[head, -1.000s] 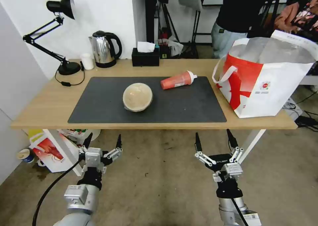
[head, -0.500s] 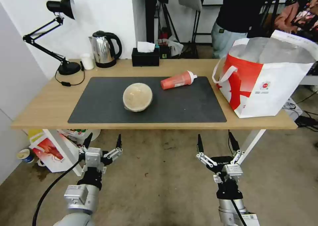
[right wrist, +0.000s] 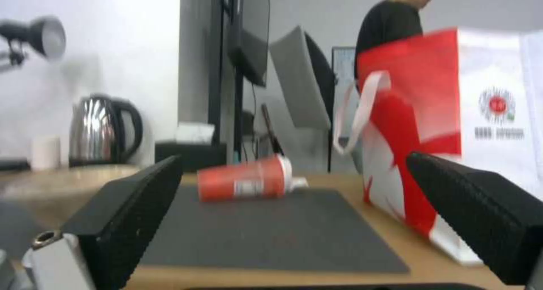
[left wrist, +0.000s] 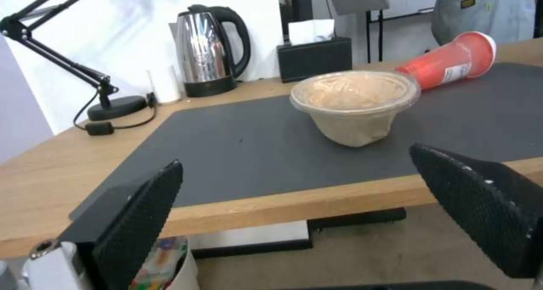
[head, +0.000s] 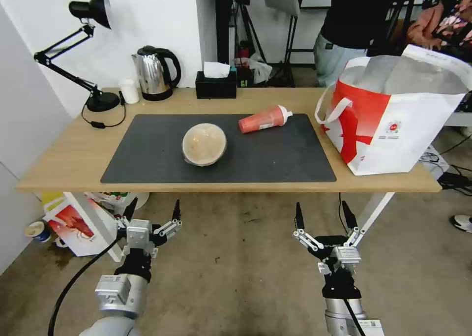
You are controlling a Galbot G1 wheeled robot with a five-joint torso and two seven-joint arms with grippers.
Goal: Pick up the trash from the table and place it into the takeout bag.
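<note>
Left gripper [head: 152, 213]: nearest item; held low before the table's front edge, black textured fingers spread wide, nothing between them.
Right gripper [head: 323, 215]: likewise below the front edge, toward the bag side; fingers wide apart, empty.
Table [head: 59, 164]: long light-wood top on white legs, a matte dark grey mat [head: 147, 159] covering its middle.
Tan bowl [head: 204, 143]: on the mat near its centre; round, tapered, fibrous-looking body under a clear domed lid; upright.
Red drink cup [head: 263, 120]: beyond the bowl, lying on its side on the mat, white lid pointing toward the bag; smooth tapered plastic with a small label.
Takeout bag [head: 393, 129]: standing on the table's right end, just off the mat; stiff white front, red side panel, white loop handle, silver foil lining, mouth open upward.
Back row: black tissue box [head: 216, 84], steel kettle [head: 155, 73], small white cup [head: 130, 91], black desk lamp [head: 93, 55].
Progress: judged unfinished; bowl and cup lie on the table, untouched by either gripper. Whether the bag already holds anything cannot be told.
</note>
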